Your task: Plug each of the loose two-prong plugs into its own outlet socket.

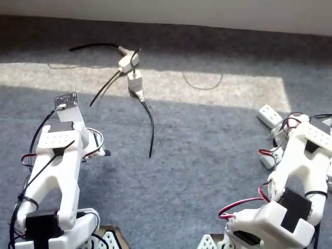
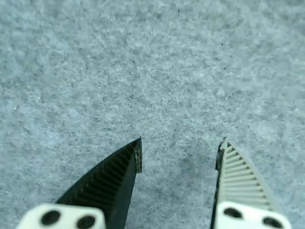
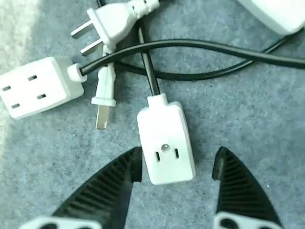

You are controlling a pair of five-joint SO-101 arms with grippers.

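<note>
In the right wrist view my right gripper [image 3: 178, 157] is open, one finger on each side of a white outlet socket [image 3: 167, 143] that lies on the grey carpet with its slots facing up. Beyond it lie a second white socket block [image 3: 35, 86], a loose two-prong plug [image 3: 112, 24] and another plug [image 3: 105, 95], with black cables [image 3: 200, 47] crossing between them. My left gripper [image 2: 180, 148] is open over bare carpet [image 2: 143, 71] with nothing between its fingers. The left arm [image 1: 57, 155] stands at the lower left, the right arm [image 1: 306, 155] at the lower right.
Near the far middle of the carpet a white plug [image 1: 127, 61] and a white socket [image 1: 135, 80] lie together with black cables [image 1: 150, 124] trailing off. A white socket block [image 1: 270, 115] lies beside the right arm. A sunlit strip [image 1: 207, 85] crosses the carpet.
</note>
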